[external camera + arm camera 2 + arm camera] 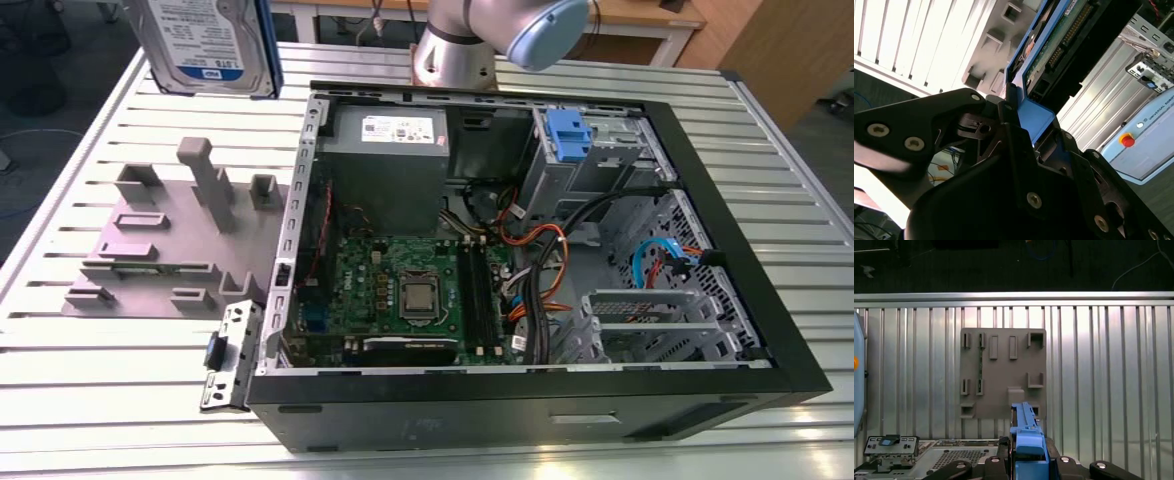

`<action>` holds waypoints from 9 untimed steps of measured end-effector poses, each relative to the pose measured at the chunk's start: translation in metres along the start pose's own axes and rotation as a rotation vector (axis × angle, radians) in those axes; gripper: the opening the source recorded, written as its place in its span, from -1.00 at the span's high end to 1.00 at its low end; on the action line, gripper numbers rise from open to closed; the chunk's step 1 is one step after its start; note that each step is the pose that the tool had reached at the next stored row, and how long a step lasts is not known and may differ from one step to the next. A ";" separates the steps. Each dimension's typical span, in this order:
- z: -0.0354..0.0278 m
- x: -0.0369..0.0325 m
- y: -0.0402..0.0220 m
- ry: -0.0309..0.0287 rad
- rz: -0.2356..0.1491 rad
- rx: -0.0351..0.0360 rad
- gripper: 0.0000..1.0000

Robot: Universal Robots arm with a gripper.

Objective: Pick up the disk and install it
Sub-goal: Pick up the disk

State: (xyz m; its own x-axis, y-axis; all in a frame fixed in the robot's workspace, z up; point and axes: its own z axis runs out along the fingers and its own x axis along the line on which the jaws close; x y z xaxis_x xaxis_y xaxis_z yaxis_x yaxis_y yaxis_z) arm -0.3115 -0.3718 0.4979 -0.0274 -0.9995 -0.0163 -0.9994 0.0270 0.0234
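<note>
The disk (207,45) hangs upright in the air at the exterior view's upper left, above the grey fixture plate (174,240). It is silver-grey with a white-and-blue label and blue carrier rails. In both wrist views my gripper (1027,456) (1031,122) is shut on the blue end of the disk (1025,426), and its black fingers (1006,112) clamp the rail from both sides. The second wrist view shows the green circuit-board side of the disk (1054,45). The open computer case (747,250) lies on the table, with its blue drive-cage bracket (567,135) at the far side.
The grey power supply (387,130) and the motherboard (407,290) with several cables lie inside the case. The fixture plate (1004,372) has several upright posts below the disk. The arm's base (461,55) stands behind the case on the slatted metal table (120,390).
</note>
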 end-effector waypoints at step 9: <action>-0.0004 0.0230 -0.0018 0.0020 0.000 -0.0001 0.27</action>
State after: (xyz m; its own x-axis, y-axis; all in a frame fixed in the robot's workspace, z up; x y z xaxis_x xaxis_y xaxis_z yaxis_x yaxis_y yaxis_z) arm -0.3103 -0.3949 0.4978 -0.0275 -0.9995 -0.0144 -0.9994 0.0271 0.0236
